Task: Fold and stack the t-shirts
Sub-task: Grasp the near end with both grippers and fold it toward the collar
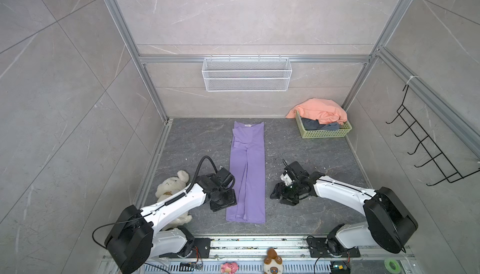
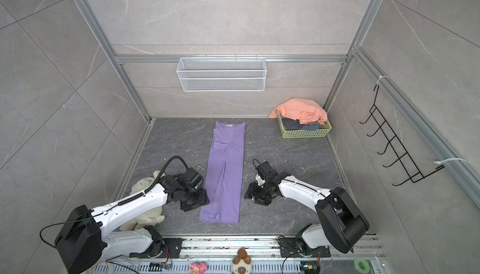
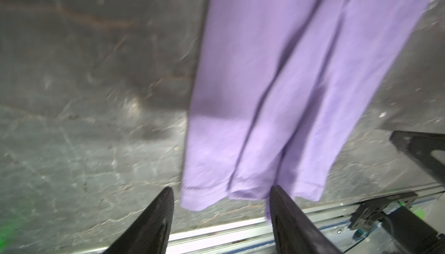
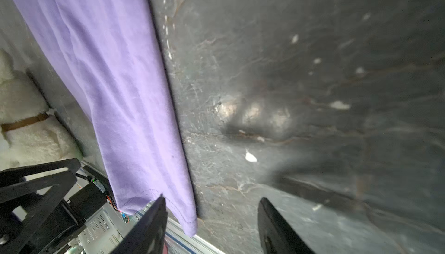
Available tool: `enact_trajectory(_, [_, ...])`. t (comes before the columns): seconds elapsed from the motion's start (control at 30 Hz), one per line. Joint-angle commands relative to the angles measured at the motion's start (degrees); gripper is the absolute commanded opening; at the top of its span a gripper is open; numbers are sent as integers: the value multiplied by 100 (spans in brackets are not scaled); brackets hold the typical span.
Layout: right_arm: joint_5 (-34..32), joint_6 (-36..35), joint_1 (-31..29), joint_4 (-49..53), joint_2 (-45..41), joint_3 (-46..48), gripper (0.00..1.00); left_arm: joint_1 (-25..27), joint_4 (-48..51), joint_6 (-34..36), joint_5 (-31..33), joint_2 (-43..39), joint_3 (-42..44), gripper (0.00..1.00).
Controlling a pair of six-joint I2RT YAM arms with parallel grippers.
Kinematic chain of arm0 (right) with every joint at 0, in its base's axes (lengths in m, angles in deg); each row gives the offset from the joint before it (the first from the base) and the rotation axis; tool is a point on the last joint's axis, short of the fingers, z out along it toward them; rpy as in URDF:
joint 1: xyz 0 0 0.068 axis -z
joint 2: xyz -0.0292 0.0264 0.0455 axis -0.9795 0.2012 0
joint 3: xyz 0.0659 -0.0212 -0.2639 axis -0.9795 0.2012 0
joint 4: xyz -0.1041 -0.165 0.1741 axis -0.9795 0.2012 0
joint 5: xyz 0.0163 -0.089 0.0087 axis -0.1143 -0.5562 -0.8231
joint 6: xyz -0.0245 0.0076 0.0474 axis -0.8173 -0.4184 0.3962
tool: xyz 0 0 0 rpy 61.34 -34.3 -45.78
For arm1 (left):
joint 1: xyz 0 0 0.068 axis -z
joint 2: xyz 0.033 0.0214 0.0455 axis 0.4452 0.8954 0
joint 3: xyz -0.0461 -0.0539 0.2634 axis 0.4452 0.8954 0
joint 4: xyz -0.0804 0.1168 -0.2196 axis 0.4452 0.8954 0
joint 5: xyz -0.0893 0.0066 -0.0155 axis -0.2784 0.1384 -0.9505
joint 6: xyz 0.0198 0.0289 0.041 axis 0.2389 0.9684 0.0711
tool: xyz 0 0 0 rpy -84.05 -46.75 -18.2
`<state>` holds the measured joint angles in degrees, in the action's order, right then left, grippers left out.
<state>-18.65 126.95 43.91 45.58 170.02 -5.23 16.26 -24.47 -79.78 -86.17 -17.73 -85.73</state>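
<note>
Lilac t-shirt [image 1: 246, 171] [image 2: 224, 174] lies flat on dark marbled surface [image 1: 298, 150], mid-workspace, btwn the two arms in both top views. Folded lengthwise into a long narrow strip: sides turned in, crease running down the middle. Collar end w/ white label points to back wall, hem end to the arm bases.

Left pincer [image 1: 223, 200] [image 3: 221, 189]: jaws apart, nothing clamped. Sits at strip's left edge, nearer hem than collar. From above its black body overlaps the cloth edge; actual contact can't tell. Left wrist view is blurred, shows the hem lying flat btwn the two fingertips.

Right pincer [image 1: 278, 194] [image 4: 212, 199]: jaws apart too, empty. Near strip's right edge, approx opposite the left one, w/ a sliver of bare surface btwn it and the cloth in both top views. Right wrist view: one fingertip [image 4: 157, 208] overlaps the hem corner in frame, other is over bare surface.

Other tees: salmon-orange tee [image 1: 319, 111] bunched on top of slate-grey tee [image 1: 315, 125], both in green basket [image 1: 324, 133] at far right corner of surface, orange cloth spilling over its left rim. Well apart from the lilac one.

Cream plush dog [image 1: 172, 187] at left edge of surface, partly under left arm. White mesh basket [image 1: 246, 74] hangs on back wall rail; black hook rack [image 1: 428, 150] on right wall.
</note>
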Motion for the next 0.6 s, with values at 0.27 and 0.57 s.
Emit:
enact_trajectory(0.27, [220,1302,-1199,-1122,181,784,61,-67,-580,-124,-819,-141,745,61])
enact_trajectory(0.57, [-162,2054,-1901,-1559,412,1106,58,-159,-905,-52,-1057,-28,982,47])
